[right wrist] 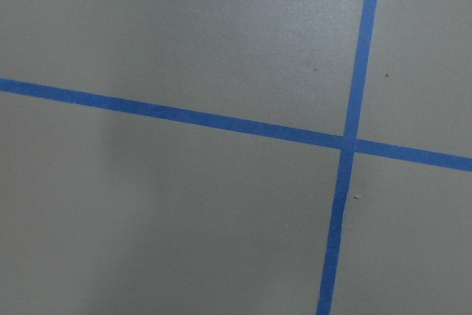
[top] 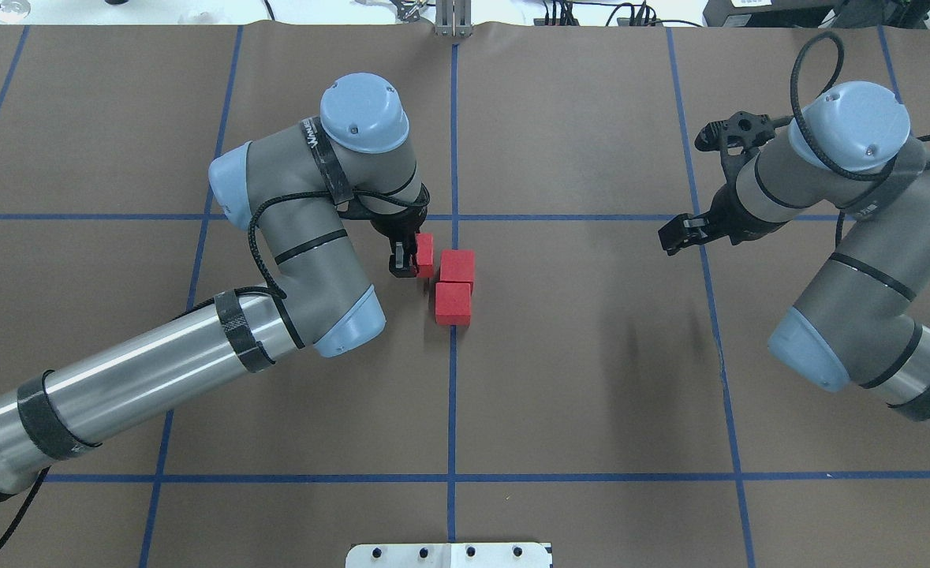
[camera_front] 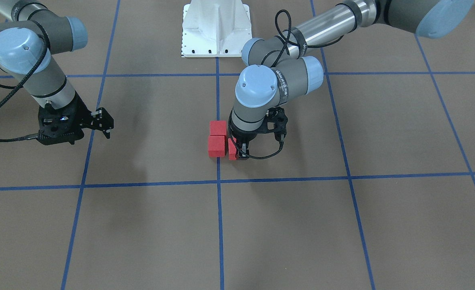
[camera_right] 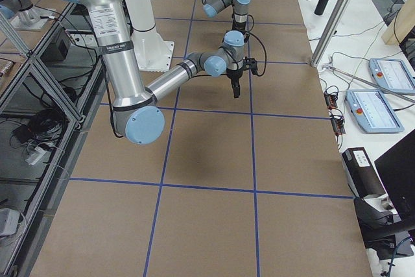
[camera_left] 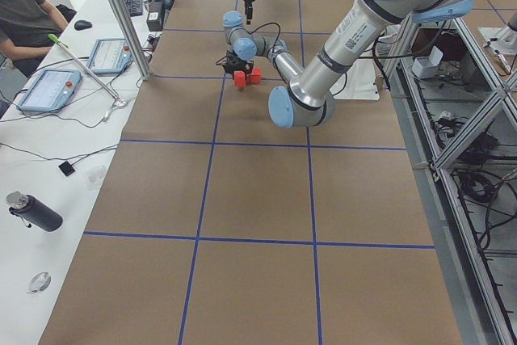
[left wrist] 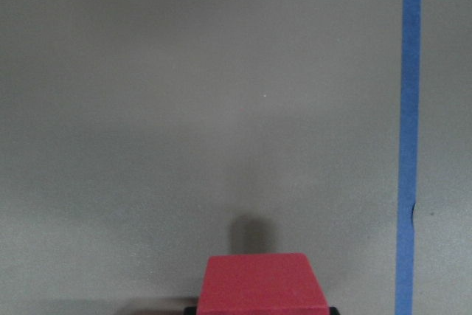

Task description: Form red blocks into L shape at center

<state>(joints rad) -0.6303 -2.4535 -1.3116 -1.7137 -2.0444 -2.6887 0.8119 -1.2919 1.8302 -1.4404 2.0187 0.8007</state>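
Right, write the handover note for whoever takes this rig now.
Left gripper: shut on the third red block, at the centre.
Right gripper: idle off to the side, empty; open or shut unclear.
Far red block and near red block touch in a row on the centre grid line.
Done: two placed.
Left: set the third beside the far one, release, withdraw.

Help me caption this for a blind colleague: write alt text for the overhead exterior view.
On a brown table with a blue tape grid, the robot's left hand grips a red block just left of two more red blocks that touch each other at the center. The right hand hovers empty at far right.
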